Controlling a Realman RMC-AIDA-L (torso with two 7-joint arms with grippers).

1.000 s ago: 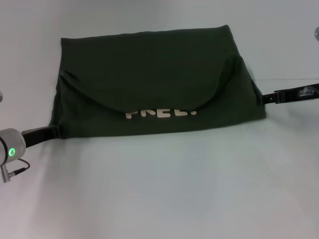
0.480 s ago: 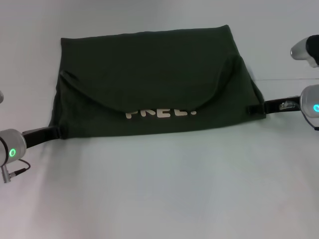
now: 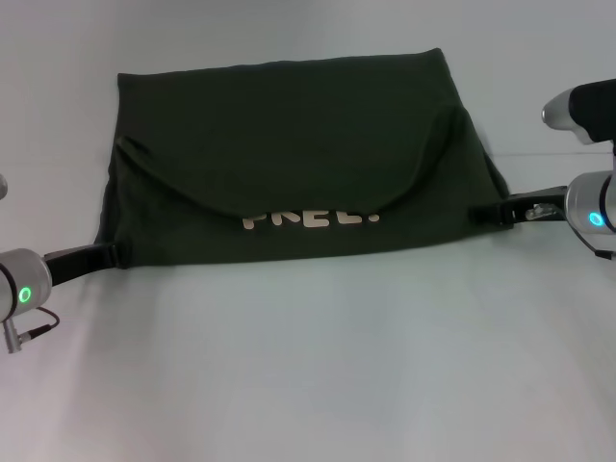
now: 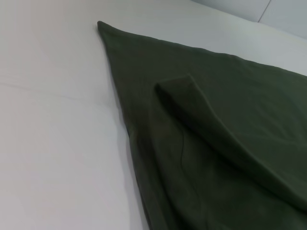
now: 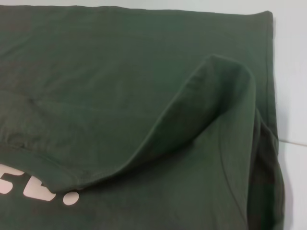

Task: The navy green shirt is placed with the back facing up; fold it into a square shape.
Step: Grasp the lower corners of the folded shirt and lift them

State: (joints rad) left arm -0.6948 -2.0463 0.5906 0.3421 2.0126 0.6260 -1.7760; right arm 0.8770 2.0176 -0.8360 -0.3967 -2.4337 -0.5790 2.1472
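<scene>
The navy green shirt (image 3: 298, 159) is laid across the middle of the white table (image 3: 318, 366), already doubled over – a curved flap is draped down from twelve o'clock, and pale lettering (image 3: 306, 218) is half covered beneath its lower edge. So print is shown here, though a plain back was called for. In the left wrist view (image 4: 206, 143) the rolled fold is seen riding loosely over the layer below; in the right wrist view (image 5: 144, 96) the same flap is seen puffed up in a soft hump near the corner.

The left gripper (image 3: 108, 255) is placed at the shirt's eight o'clock corner, touching the hem; whether cloth is pinched there cannot be told. The right gripper (image 3: 486, 214) is tucked against the four o'clock edge, its tips hidden at the fabric, so its opening cannot be told either.

Risk is judged to sit in the grasp – if only the top layer is caught at one corner, the layers could be dragged apart and the fold skewed. If the two sides are lifted unevenly, the hump on the right could be pushed into a crease and a lopsided shape would be left instead of a square. Soft fabric could also be slipped from a shallow pinch.

Nothing else is seen on the table; only the shirt's own loose flap is judged to stand in the way
</scene>
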